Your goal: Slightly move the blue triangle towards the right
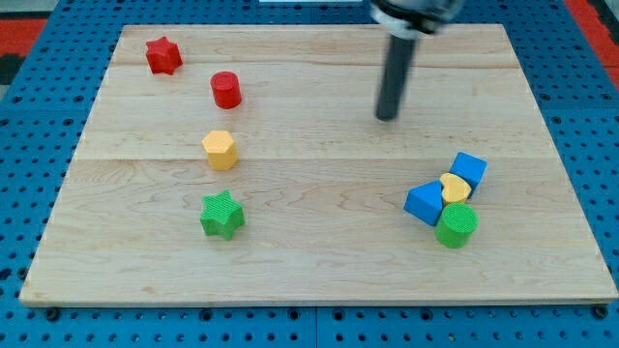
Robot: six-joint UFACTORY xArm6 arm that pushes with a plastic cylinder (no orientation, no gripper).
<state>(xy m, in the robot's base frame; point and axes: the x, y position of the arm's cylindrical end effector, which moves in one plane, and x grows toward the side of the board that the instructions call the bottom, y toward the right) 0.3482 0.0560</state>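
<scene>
My tip [388, 117] is moving low over the table [319, 261] near the view's top, well apart from the blue triangle [424, 203], which lies at the view's lower right touching a yellow block [455, 187] and a green cylinder [456, 225], with a blue cube [469, 170] just behind. There are no fingers, only the rod. On the view's left stand a red star [163, 55], a red cylinder [225, 89], a yellow hexagon [220, 150] and a green star [222, 215].

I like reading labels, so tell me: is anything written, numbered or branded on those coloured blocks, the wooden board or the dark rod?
None: no words, numbers or logos show on the blocks, such as the blue triangle, the wooden board or the dark rod, my tip.
</scene>
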